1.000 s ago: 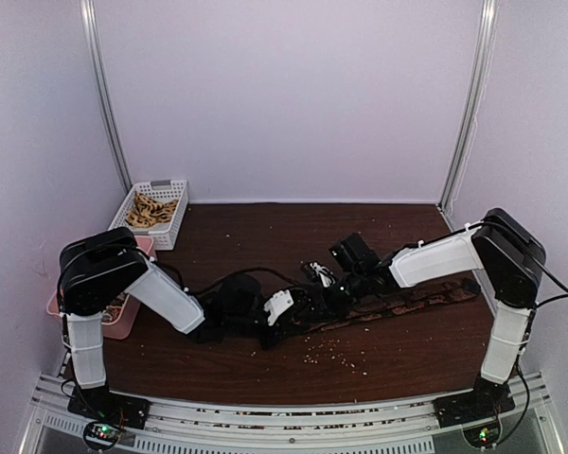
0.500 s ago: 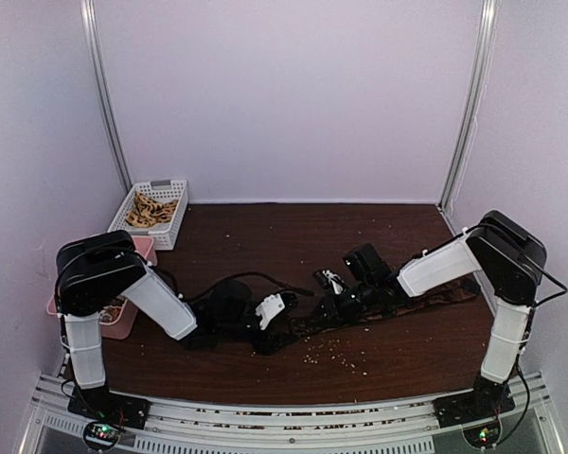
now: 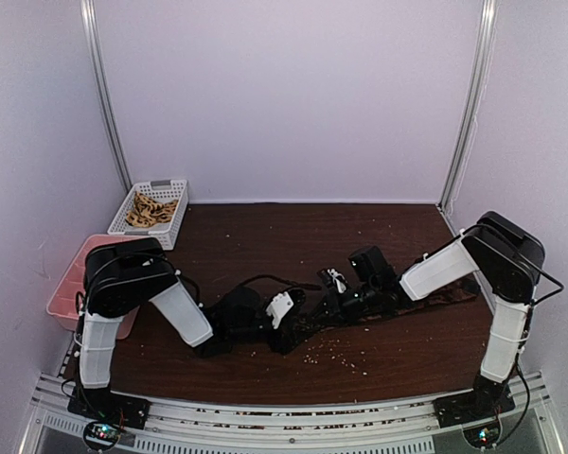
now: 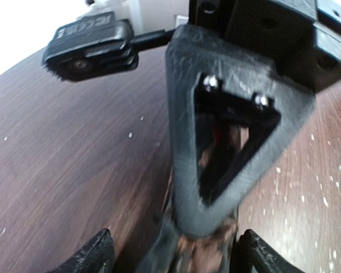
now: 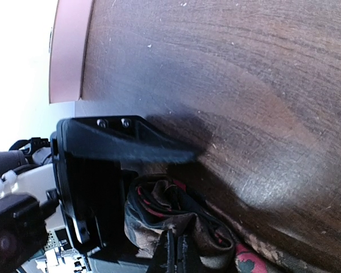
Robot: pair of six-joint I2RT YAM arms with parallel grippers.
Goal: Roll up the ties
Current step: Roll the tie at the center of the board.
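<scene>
A dark brown patterned tie (image 3: pixel 426 299) lies across the right half of the table, its left end rolled up. In the right wrist view the roll (image 5: pixel 159 210) shows red lining, and my right gripper (image 5: pixel 177 253) is shut on its outer layers. My left gripper (image 4: pixel 179 257) stands open around the roll (image 4: pixel 213 253), its fingertips (image 4: pixel 96 256) to either side of it and of the right gripper's black finger (image 4: pixel 187 142). From above, the left gripper (image 3: pixel 289 326) and the right gripper (image 3: pixel 324 305) meet at the table's centre.
A white basket (image 3: pixel 175 222) holding tan rolled pieces stands at the back left. A pink tray (image 3: pixel 66 288) sits at the left edge behind my left arm. Pale crumbs (image 3: pixel 336 355) dot the wood near the front. Black cables loop behind the left gripper.
My left gripper has opened wide around the roll, and its arm has swung rightward. My right gripper has shut on the roll and shifted slightly right.
</scene>
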